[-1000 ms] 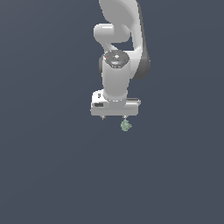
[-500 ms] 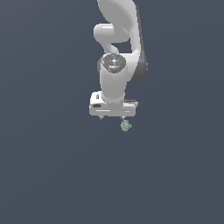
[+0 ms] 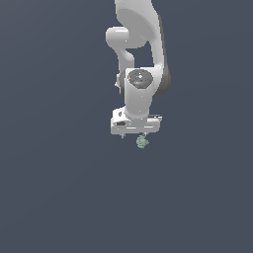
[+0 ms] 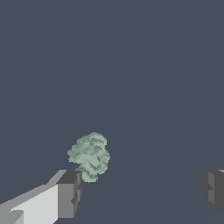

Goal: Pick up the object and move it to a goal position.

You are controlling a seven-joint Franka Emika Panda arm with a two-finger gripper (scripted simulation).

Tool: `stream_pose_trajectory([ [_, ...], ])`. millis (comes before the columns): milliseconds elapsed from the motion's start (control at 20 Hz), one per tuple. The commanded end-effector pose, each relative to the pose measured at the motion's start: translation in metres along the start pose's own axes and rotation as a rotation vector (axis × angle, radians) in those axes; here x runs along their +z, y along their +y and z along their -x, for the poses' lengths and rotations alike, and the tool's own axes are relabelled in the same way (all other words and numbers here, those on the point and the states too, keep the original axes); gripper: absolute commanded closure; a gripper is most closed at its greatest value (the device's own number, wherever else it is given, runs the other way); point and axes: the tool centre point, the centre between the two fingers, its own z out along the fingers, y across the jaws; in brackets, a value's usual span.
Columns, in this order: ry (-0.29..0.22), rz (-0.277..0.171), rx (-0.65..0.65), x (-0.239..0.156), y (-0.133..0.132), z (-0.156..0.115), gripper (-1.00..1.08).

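Gripper (image 3: 139, 134) of the white Franka arm is hanging over a plain dark grey-blue surface (image 3: 59, 197), its two grey-tipped fingers (image 4: 70, 192) spread wide with nothing between them. The tiny pale green lumpy object (image 3: 142, 143) is lying on that surface just below the gripper in the exterior view; in the wrist view the object (image 4: 90, 156) is sitting close beside one fingertip, mostly in line with the gap.

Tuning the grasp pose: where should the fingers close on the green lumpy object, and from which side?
Grip the pale green object across its bulging middle, coming from straight above. It is small, knobbly and roughly rounded, with no handle or flat face. In the wrist view the gripper is open wide, but the object sits near one finger, so I'd centre it between them before closing.
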Motion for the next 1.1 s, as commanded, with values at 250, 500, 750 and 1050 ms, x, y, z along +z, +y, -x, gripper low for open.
stream_pose_trajectory([
  [250, 0.019, -0.007, -0.125, 0.034, -0.043, 0.014, -0.92],
  [500, 0.026, -0.01, -0.171, 0.046, -0.058, 0.02, -0.92],
  [750, 0.026, -0.011, -0.179, 0.048, -0.061, 0.021, -0.92],
  [1050, 0.027, -0.011, -0.179, 0.06, -0.061, 0.022, -0.92],
])
